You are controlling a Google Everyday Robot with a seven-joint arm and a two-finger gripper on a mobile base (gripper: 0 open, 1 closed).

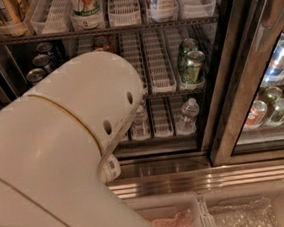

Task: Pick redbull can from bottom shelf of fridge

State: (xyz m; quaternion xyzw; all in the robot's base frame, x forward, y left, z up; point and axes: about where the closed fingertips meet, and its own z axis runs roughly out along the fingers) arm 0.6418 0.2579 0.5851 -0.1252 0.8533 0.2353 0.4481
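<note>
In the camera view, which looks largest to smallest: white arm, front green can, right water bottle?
Largest: white arm, nearest the camera. Then green can and water bottle: alike, unranked. No end effector in view.

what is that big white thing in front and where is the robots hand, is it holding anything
The big cream shape is the robot's own arm, seen very close by the single camera, which looks down past it. Behind it stands an open fridge with a black frame and wire racks lined with white lane trays. The bottom shelf holds a couple of small clear bottles. The rack above has green cans, with dark cans at its left. The gripper is not in view; it is presumably hidden behind the arm, so I cannot say if anything is held. I cannot pick out the redbull can here either. At the bottom are pale bins.
</note>
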